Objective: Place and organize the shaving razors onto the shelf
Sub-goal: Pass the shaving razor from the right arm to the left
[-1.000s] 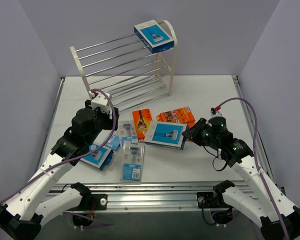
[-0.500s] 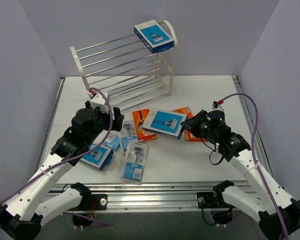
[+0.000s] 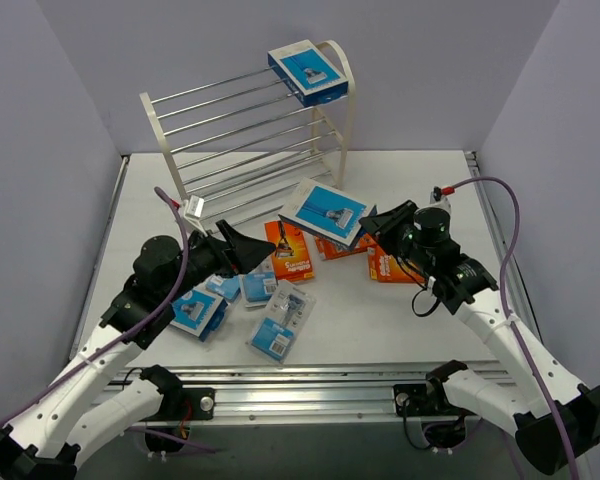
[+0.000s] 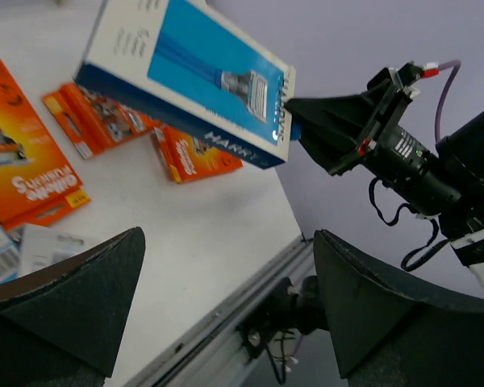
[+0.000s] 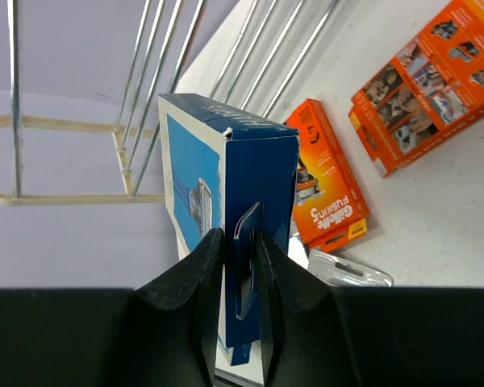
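Observation:
My right gripper is shut on the end flap of a blue razor box and holds it tilted in the air, near the white shelf's lower right corner. In the right wrist view the gripper pinches the box. A second blue box lies on the top tier. My left gripper is open and empty above the loose packs; in its own view the held box shows ahead. Orange packs and clear blister packs lie on the table.
A third blue box lies under my left arm, with another blister pack beside it. An orange pack lies under the held box. The shelf's chrome rods stand just beyond the box.
My right gripper has lifted the blue box off the table and carried it up and back toward the shelf. My left arm has swung rightward, its open jaws now pointing right.

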Action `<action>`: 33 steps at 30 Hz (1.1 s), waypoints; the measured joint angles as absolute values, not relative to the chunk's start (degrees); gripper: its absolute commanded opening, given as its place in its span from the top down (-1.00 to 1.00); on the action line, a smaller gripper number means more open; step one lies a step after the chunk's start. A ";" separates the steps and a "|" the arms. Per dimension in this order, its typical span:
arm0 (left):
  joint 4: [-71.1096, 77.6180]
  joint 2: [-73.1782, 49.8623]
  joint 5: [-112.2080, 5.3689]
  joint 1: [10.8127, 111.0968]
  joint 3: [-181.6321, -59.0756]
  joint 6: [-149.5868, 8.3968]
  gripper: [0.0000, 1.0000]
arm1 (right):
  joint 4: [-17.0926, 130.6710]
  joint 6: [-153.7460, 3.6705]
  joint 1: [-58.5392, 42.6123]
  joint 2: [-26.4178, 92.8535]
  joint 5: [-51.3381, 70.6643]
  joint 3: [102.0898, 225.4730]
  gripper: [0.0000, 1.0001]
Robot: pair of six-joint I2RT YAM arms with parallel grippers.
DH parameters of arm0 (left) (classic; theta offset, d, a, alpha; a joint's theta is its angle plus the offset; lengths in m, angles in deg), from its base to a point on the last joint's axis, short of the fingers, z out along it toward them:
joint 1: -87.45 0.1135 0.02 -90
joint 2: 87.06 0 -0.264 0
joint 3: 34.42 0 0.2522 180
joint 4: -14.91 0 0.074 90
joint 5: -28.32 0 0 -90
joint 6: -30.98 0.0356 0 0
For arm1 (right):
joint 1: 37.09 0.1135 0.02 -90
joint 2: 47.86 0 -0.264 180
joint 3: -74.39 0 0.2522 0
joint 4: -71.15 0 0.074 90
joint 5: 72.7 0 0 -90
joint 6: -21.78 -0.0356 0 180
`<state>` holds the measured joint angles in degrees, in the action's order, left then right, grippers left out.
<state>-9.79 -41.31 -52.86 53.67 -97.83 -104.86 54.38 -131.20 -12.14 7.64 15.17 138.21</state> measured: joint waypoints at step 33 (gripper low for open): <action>24.44 -25.81 -48.84 48.54 -85.59 -127.22 -0.88 | 61.81 -137.43 1.56 8.82 19.68 138.65 1.00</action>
